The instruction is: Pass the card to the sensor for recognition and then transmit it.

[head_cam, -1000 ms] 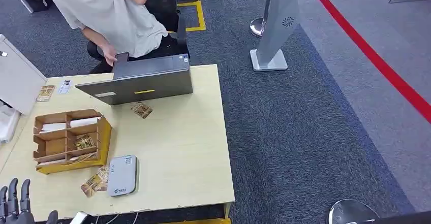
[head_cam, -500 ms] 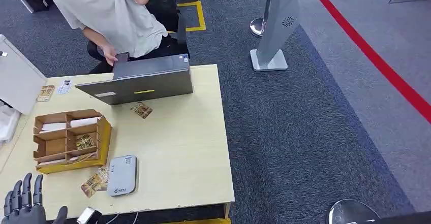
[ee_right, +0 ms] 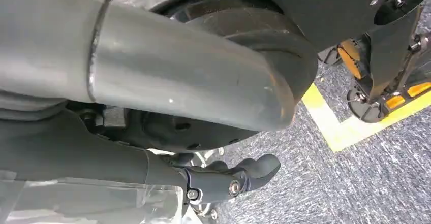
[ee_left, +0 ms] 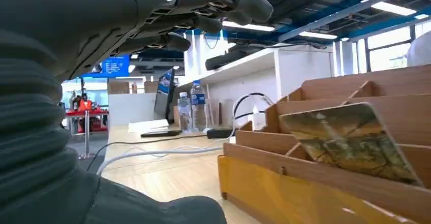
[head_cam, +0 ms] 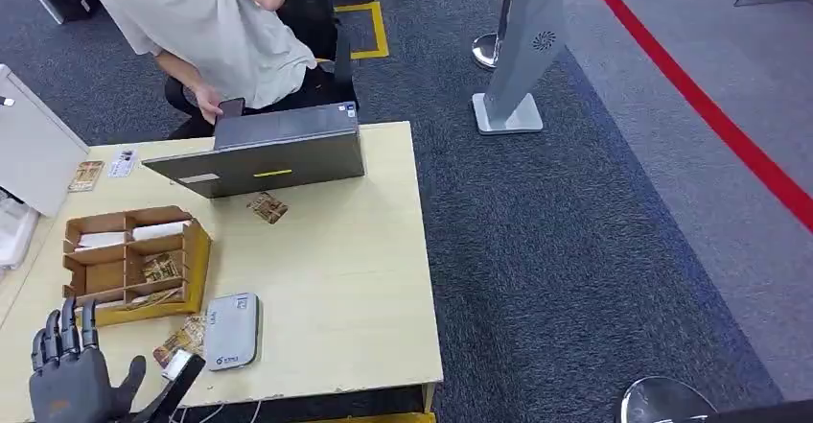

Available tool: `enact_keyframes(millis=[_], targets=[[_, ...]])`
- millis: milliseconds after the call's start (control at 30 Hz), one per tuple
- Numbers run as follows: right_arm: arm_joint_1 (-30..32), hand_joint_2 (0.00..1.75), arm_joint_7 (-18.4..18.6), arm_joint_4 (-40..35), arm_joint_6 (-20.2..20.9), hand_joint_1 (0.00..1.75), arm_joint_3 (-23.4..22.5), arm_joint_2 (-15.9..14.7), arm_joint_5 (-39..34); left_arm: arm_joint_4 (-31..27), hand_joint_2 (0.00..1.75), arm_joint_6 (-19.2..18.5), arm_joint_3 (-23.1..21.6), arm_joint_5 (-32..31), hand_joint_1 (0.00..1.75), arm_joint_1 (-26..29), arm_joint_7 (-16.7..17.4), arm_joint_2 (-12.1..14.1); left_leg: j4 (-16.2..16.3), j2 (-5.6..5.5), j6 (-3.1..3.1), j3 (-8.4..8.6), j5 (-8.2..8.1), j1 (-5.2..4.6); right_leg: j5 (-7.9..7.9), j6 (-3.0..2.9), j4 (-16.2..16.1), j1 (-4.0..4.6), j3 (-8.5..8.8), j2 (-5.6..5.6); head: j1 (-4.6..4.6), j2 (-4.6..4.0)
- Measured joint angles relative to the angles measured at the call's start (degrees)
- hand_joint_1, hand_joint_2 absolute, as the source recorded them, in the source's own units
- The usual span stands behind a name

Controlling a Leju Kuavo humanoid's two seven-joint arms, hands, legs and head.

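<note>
A brown cardboard organizer (head_cam: 197, 260) with a yellow front stands on the left of the wooden table. Picture cards (head_cam: 158, 268) lean in its compartments; one card (ee_left: 356, 142) shows large in the left wrist view. The grey card sensor (head_cam: 233, 330) lies near the table's front edge, with loose cards (head_cam: 180, 344) beside it. My left hand (head_cam: 69, 377) hovers at the front left corner, close to the organizer, fingers spread and holding nothing. Its fingers (ee_left: 203, 3) reach over the left end of the yellow front (ee_left: 305, 198). My right hand (ee_right: 231, 181) hangs low over the carpet, fingers extended, nothing in it.
A grey flat machine (head_cam: 268, 150) sits at the table's back, a single card (head_cam: 267, 207) in front of it. A person (head_cam: 211, 30) sits behind it. White equipment (head_cam: 34, 150) borders the left edge. A grey stand (head_cam: 527, 49) is on the carpet to the right.
My left hand has moved forward from the picture's lower left corner over the table toward the organizer. The cards, sensor and organizer have not moved.
</note>
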Motion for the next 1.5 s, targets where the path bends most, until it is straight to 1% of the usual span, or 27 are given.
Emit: enact_keyframes(millis=[67, 200, 333, 400, 500, 567, 733, 967, 1500], targets=[[0.0, 0.00, -0.1, 0.1, -0.1, 0.00, 0.1, 0.0, -0.3, 0.6, 1.75, 0.0, -1.3, -0.8, 0.00, -0.6, 2.1, 0.2, 0.0, 0.01, 0.00, 0.00, 0.00, 0.00, 0.00, 0.00, 0.0, 0.00, 0.00, 0.00, 0.00, 0.00], [-0.1, 0.00, -0.2, 0.3, -0.2, 0.00, 0.2, 0.0, -0.5, 1.6, 1.75, 0.0, -4.0, -1.6, 0.00, -2.0, 5.1, 0.4, 0.0, 0.00, 0.00, 0.00, 0.00, 0.00, 0.00, 0.00, 0.0, 0.00, 0.02, -0.01, 0.00, 0.00], [-0.2, 0.00, -0.4, 0.5, -0.2, 0.00, 0.3, 0.0, -0.7, 2.9, 1.75, 0.0, -7.3, -1.8, 0.00, -3.0, 9.8, 1.3, 0.0, -0.01, 0.00, 0.00, 0.00, 0.00, 0.00, 0.00, 0.0, 0.00, 0.03, -0.02, 0.00, 0.00], [-0.2, 0.00, -0.4, 0.6, -0.2, 0.00, 0.4, 0.0, -0.7, 3.5, 1.75, 0.0, -8.8, -1.9, 0.00, -3.2, 11.9, 2.0, 0.0, 0.01, 0.00, 0.00, 0.00, 0.00, 0.00, 0.00, 0.0, 0.00, 0.02, -0.01, 0.00, 0.00], [-0.3, 0.00, -0.7, 0.7, -0.2, 0.00, 0.4, 0.0, -1.2, 4.9, 1.75, 0.0, -11.8, -1.9, 0.00, -3.5, 16.7, 4.0, 0.0, 0.00, 0.00, 0.00, 0.00, 0.00, 0.00, 0.00, 0.0, 0.00, 0.02, -0.01, 0.00, 0.02], [-0.3, 0.00, -0.7, 0.9, -0.2, 0.00, 0.4, 0.0, -1.4, 6.0, 1.75, 0.0, -13.2, -1.9, 0.00, -3.8, 18.4, 5.3, 0.0, 0.00, 0.00, 0.00, 0.00, 0.01, 0.00, 0.00, 0.0, 0.00, 0.02, -0.01, 0.00, 0.00], [-0.4, 0.00, -0.8, 1.1, -0.2, 0.00, 0.4, 0.0, -1.4, 7.4, 1.75, 0.0, -14.9, -1.8, 0.00, -4.1, 19.5, 7.3, 0.0, -0.01, 0.00, -0.01, 0.00, 0.00, 0.00, 0.00, 0.0, 0.00, 0.02, -0.02, 0.00, 0.00], [-0.5, 0.00, -0.6, 1.2, 0.1, 0.00, 0.9, 0.0, -1.3, 9.5, 1.75, 0.0, -16.0, -1.5, 0.00, -4.9, 20.4, 9.3, 0.0, -0.01, 0.00, -0.01, 0.00, 0.00, 0.00, 0.00, 0.0, 0.00, 0.03, -0.03, 0.00, 0.00], [-0.6, 0.00, -0.6, 1.4, 0.1, 0.00, 0.9, 0.0, -1.3, 11.0, 1.75, 0.0, -16.5, -1.5, 0.00, -5.2, 20.5, 10.2, 0.0, -0.01, 0.00, -0.01, 0.00, 0.00, 0.00, 0.00, 0.0, 0.00, 0.02, -0.03, 0.00, 0.02]])
